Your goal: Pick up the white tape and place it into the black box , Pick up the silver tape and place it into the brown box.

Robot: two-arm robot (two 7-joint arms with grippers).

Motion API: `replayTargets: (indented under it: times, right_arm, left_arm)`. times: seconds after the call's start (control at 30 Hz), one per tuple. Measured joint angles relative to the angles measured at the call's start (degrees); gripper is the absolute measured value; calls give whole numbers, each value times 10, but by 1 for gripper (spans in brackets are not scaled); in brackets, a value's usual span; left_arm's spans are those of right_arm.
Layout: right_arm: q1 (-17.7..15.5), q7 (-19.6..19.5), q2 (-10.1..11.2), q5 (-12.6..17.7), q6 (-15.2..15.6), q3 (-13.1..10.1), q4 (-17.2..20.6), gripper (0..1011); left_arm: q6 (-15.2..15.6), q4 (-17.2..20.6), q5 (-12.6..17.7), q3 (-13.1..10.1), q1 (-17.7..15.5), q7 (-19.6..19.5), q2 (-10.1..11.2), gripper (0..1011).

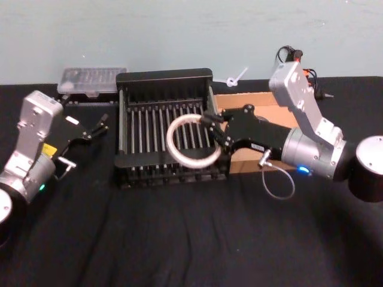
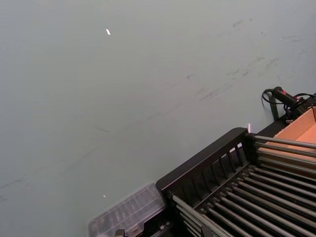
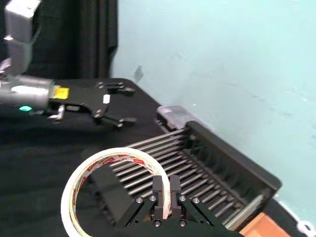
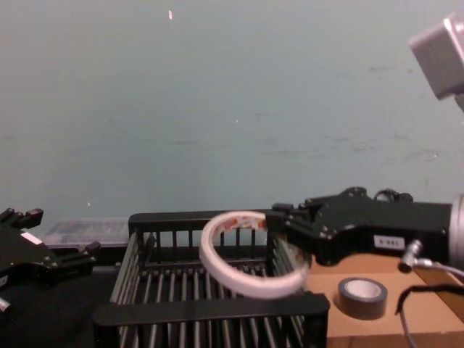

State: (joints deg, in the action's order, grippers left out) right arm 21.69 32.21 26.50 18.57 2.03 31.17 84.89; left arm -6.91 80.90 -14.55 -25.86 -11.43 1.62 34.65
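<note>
Right gripper (image 1: 216, 133): reaches in from the right over the black box, its fingers (image 3: 159, 196) clamped on the band of the white tape.
White tape (image 1: 192, 141): held in the air above the ribbed floor of the black box, tilted, red print visible on its inner face in the right wrist view; not touching the bars.
Black box (image 1: 164, 78): sits on the dark counter (image 1: 179, 239) in front of the pale wall, just left of the brown box, the two side by side.
Silver tape (image 4: 362, 297): lies flat inside the brown box, seen in the chest view below the right arm.
Brown box (image 1: 245, 98): rests on the counter to the right of the black box, partly covered by the right arm.
Left gripper (image 1: 96, 127): off to the left of the black box, above the counter, fingers apart and holding nothing.
Clear plastic case (image 1: 91, 81): lies behind the black box's left corner, against the wall.
</note>
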Motion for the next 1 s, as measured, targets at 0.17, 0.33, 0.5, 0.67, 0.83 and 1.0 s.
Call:
replayTargets:
  times: [0.17, 0.33, 0.5, 0.67, 0.83, 1.0]
  right_arm:
    - [16, -22, -20, -9, 11, -5, -19, 91]
    - [31, -39, -39, -17, 27, -8, -39, 92]
    - [50, -50, -60, -23, 42, -9, -70, 92]
    - [79, -59, -88, -35, 59, -7, -118, 92]
    - [96, -65, -106, -42, 67, -5, -151, 92]
    - [115, -71, -127, -53, 70, -5, -195, 92]
  left_arm:
    - [0, 0, 0, 0, 0, 0, 0, 1001]
    - [0, 0, 0, 0, 0, 0, 0, 1001]
    - [0, 0, 0, 0, 0, 0, 0, 1001]
    - [0, 0, 0, 0, 0, 0, 0, 1001]
    - [0, 0, 0, 0, 0, 0, 0, 1001]
    - [0, 0, 0, 0, 0, 0, 0, 1001]
